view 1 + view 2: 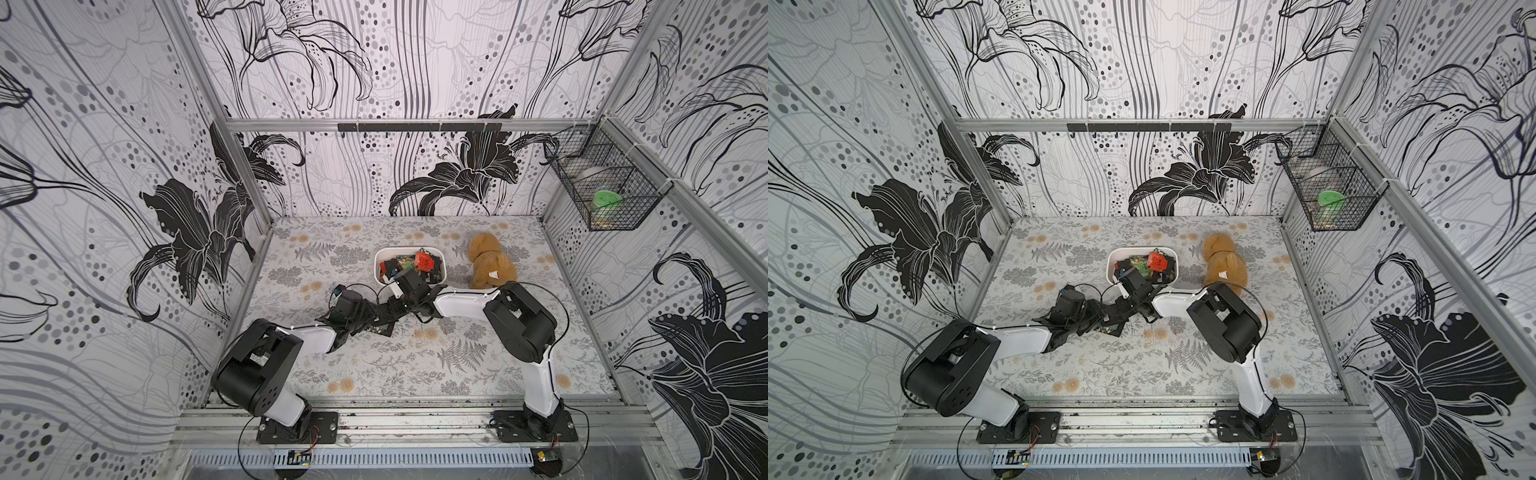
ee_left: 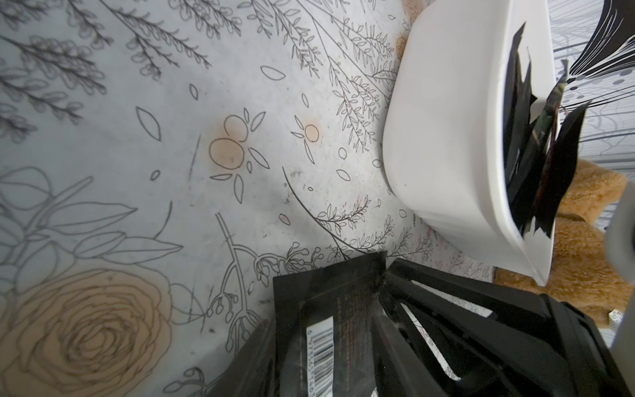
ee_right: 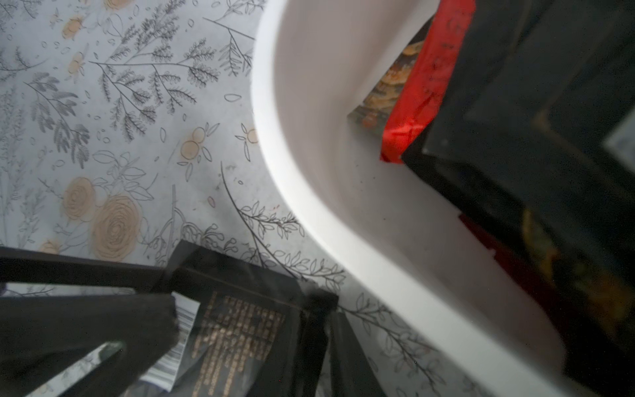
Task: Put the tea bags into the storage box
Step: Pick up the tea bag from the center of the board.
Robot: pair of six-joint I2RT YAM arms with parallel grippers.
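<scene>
Tea bag (image 2: 343,299) beside the box (image 2: 446,120): right tool (image 2: 386,278) pinches its corner, likely to lift it in; left tool's (image 2: 324,323) grip unclear.

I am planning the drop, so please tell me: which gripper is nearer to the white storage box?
Right. The right gripper lies just before the storage box's near rim; the left gripper is farther toward the robot, past the tea bag between them.

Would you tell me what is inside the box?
A pile of tea bags, mostly black, a red one on top. The right arm covers the near edge of the box; the floor beneath is hidden.
</scene>
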